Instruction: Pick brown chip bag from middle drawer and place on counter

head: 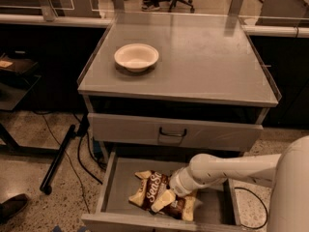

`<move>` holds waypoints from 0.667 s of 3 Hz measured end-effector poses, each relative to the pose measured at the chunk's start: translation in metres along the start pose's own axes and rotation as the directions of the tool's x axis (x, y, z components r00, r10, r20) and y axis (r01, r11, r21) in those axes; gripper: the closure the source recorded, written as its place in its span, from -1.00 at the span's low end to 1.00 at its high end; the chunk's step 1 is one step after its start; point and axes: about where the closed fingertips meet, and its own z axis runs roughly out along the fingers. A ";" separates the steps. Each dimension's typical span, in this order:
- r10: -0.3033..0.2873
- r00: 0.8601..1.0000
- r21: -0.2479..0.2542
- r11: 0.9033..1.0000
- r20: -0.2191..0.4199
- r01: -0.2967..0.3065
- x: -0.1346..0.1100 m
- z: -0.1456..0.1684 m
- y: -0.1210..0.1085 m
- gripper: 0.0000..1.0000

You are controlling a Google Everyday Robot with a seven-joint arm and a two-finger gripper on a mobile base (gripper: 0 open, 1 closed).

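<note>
The brown chip bag [149, 185] lies on the floor of the open middle drawer [118, 190], at the bottom of the camera view, slightly left of the drawer's centre. My gripper [164, 200] reaches in from the right on a white arm and is coming down over the bag's right half, hiding part of it. The counter [207, 62] is the broad grey cabinet top above the drawers.
A white round bowl [136, 57] stands on the counter's left part. The drawer above [174, 132] is closed, with a dark handle. A black pole [58, 158] and cables lie on the floor at the left. A shoe [12, 207] shows at the bottom left.
</note>
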 end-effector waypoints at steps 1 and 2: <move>0.022 1.000 0.004 1.000 -0.017 -0.022 0.014 0.018 -0.004 -1.00; 0.023 1.000 0.004 1.000 -0.018 -0.023 0.015 0.019 -0.004 -1.00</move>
